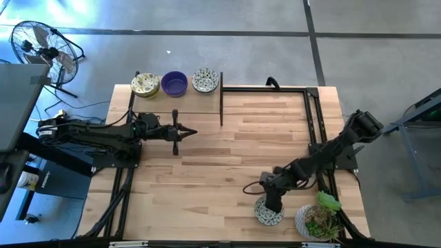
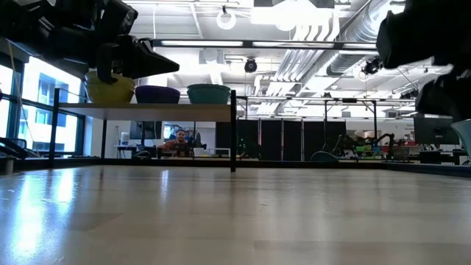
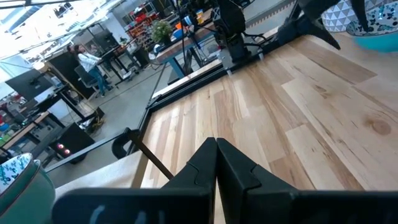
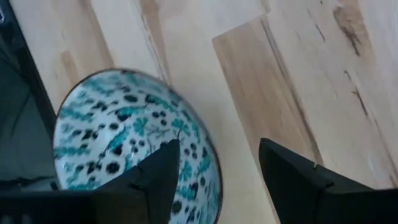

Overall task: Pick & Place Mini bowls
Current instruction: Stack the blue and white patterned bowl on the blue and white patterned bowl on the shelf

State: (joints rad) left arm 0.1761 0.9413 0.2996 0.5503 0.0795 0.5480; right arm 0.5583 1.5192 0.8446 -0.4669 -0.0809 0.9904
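Three mini bowls (image 1: pixel 174 83) are set at upper left; the opened right hand (image 1: pixel 270 208) straddles a fourth bowl (image 1: pixel 267 213); the left hand (image 1: pixel 187 132) is clenched.

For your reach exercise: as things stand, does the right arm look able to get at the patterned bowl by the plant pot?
Probably yes. The right gripper hangs open right over the patterned bowl, one finger over its inside and one outside its rim. The plant pot stands beside it, apart, and nothing else crowds it.

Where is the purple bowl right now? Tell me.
In the high view the purple bowl sits on the raised shelf at the table's far left, between a yellowish patterned bowl and a green-patterned bowl.
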